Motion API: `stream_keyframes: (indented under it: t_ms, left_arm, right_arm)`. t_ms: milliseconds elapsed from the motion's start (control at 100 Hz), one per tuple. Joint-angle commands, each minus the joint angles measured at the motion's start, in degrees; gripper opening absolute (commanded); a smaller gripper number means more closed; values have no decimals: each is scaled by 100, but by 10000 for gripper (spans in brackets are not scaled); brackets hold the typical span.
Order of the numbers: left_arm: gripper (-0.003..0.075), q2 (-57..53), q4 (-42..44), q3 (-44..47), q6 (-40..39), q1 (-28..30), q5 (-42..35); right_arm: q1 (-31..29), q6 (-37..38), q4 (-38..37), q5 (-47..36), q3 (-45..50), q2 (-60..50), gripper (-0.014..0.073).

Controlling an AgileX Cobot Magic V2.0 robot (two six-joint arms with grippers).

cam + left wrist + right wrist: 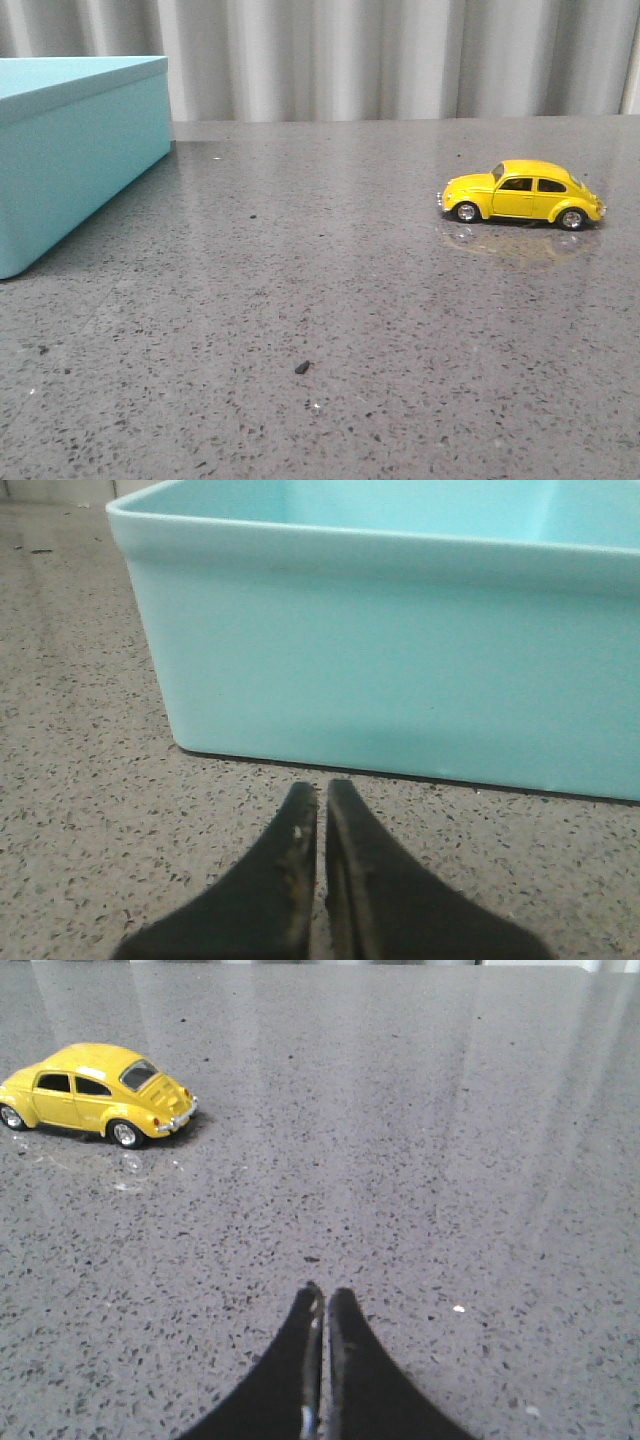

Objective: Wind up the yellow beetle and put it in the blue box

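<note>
1. Front view: the yellow beetle (522,194) stands on all four wheels on the grey speckled tabletop (330,300), over on the right side, its nose pointing left. The blue box (75,150) sits at the far left, open, well apart from the car. Neither arm shows in this view, and a small dark crumb (302,367) lies on the table near the middle.

2. Left wrist view: the left gripper (322,795) has its fingers pressed together with nothing between them, low over the table, just in front of the blue box (400,670), not touching it.

3. Right wrist view: the right gripper (324,1298) is likewise closed and empty, and the yellow beetle (95,1093) stands well off to one side of its line.

4. Judgement: the task has not started; the car is untouched and the box open. The next move calls for the right gripper to spread its fingers, swing toward the car and take it across the body, so it can be drawn backward to wind it.
</note>
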Motion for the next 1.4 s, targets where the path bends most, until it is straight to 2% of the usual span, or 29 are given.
stream_keyframes:
  t_ms: [0, 680, 1070, 1190, 1310, 1390]
  left_arm:
    - [-21, -187, 30, 153, -52, 9, -497]
    - [-21, -187, -17, 153, -52, 9, -700]
    - [-21, -187, -135, 153, -52, 9, -1039]
    - [-21, -187, -135, 153, -52, 9, -1283]
    - [-21, -187, -135, 153, -52, 9, -1861]
    - [-21, -175, -285, 82, -89, 9, -1987]
  right_arm:
    - [-26, -47, -36, -577, 129, -109, -62]
    - [-26, -47, -36, -712, 129, -109, -62]
    - [-26, 11, -36, -1322, 129, -109, -62]
    - [-26, 11, -36, -1687, 129, -109, -62]
    - [-26, 11, -36, -1522, 65, -87, -62]
    - [-26, 11, -36, -1405, -67, 34, -62]
